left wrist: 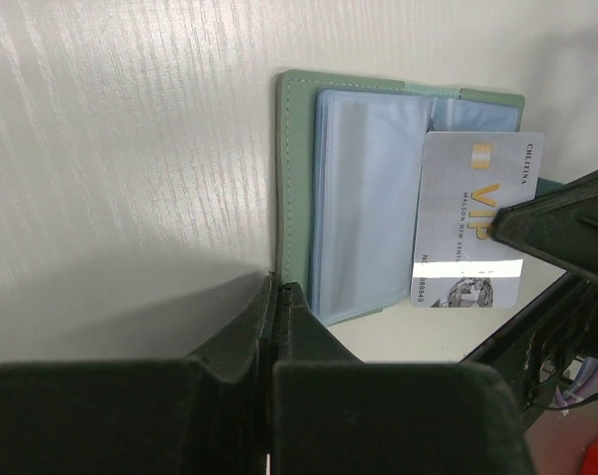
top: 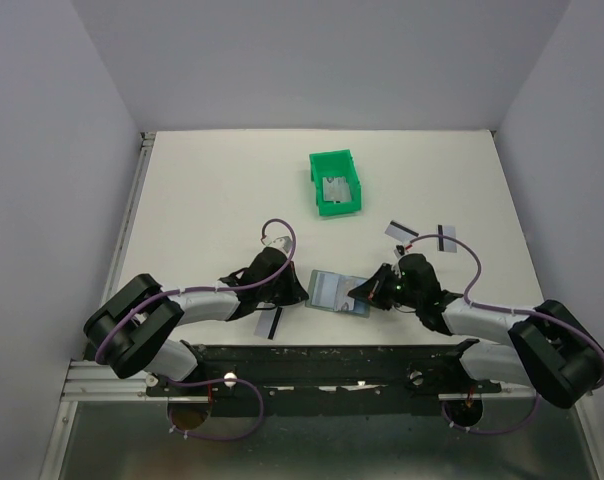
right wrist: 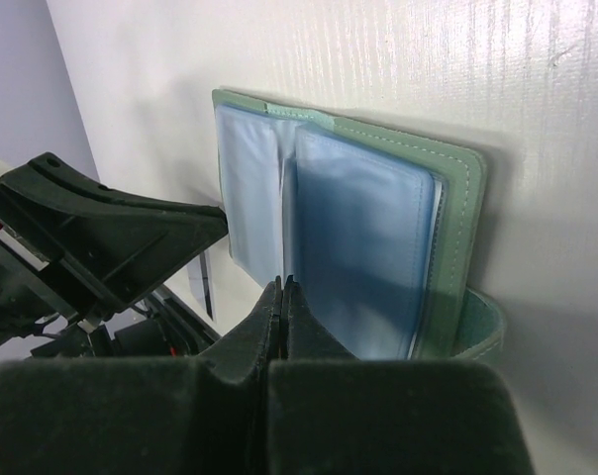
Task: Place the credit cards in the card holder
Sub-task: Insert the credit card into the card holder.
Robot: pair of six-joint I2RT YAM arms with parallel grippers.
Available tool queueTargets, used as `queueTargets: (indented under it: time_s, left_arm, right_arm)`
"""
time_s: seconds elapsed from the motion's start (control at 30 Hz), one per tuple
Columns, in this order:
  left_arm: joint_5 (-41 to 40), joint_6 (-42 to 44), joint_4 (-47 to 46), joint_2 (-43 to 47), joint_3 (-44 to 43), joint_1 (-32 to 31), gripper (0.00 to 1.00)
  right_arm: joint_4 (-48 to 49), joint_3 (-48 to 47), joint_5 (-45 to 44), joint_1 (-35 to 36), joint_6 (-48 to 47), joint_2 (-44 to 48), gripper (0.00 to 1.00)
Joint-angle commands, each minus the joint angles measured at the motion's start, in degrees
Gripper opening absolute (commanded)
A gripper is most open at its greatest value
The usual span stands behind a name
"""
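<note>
We see the holder (top: 339, 291) lying open and flat on the bench (top: 202, 200), near the front edge between the two arms. Its pale blue pockets face up and its fold runs away from the arm bases. A card (left wrist: 474, 223) is held tilted over its right half, long axis parallel to the fold. One short end lies over a pocket; the other juts past the holder's near edge. We cannot tell whether it sits inside the pocket. The left claw (left wrist: 276, 297) is closed on the cover's edge, its tips at the holder's near-left corner. The right claw (right wrist: 282, 297) is closed on the card, its tips over the holder's right half. Farther back, well apart, more cards (top: 335, 188) lie in a green bin (top: 332, 160).
</note>
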State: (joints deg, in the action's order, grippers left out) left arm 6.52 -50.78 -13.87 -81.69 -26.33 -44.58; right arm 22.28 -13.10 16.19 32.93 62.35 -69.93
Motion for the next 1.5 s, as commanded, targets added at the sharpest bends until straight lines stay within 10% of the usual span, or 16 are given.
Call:
queueTargets:
  time_s: [0.0,1.47]
  left_arm:
    - [0.5,1.0,1.7,-1.1,0.1,0.4,0.0]
    - [0.3,1.2,3.1,-1.2,-0.9,0.4,0.0]
  right_arm:
    - [1.4,0.4,0.6,-0.1,-0.4,-0.9,0.0]
    - [6.0,-4.9,1.0,-0.1,-10.3,-10.9,0.0]
